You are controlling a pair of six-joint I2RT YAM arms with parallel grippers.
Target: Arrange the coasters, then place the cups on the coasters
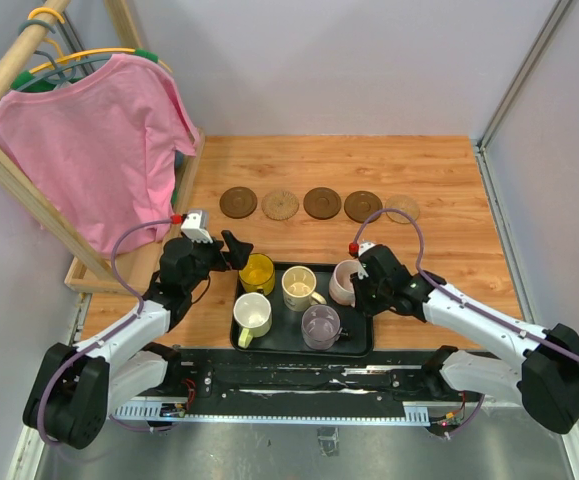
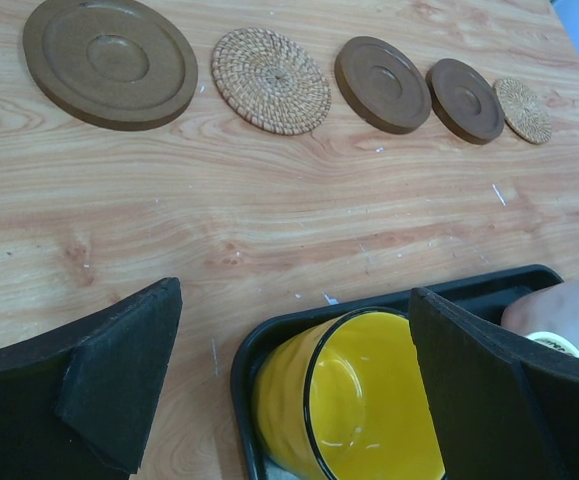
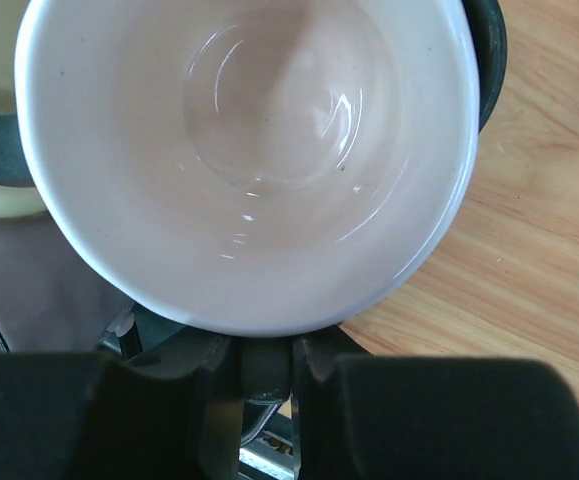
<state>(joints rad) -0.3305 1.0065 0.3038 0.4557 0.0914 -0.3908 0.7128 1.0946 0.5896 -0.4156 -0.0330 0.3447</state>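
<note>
Spread wide and released: left gripper [image 2: 294, 310], flanking the bright yellow glossy cup [image 2: 354, 400] in the upper-left corner of the black rectangular tray [image 1: 285, 338]. Clamped on the pale pink ceramic cup [image 3: 249, 150] at the tray's right edge: right gripper [image 3: 266, 365]. Upper centre, a row of five round coasters [image 1: 322, 203], none touching, with a band of wooden tabletop [image 1: 449, 190] between row and tray.

Cups [image 1: 298, 288] in tray [image 1: 287, 337]; coasters [image 1: 321, 203] behind
</note>
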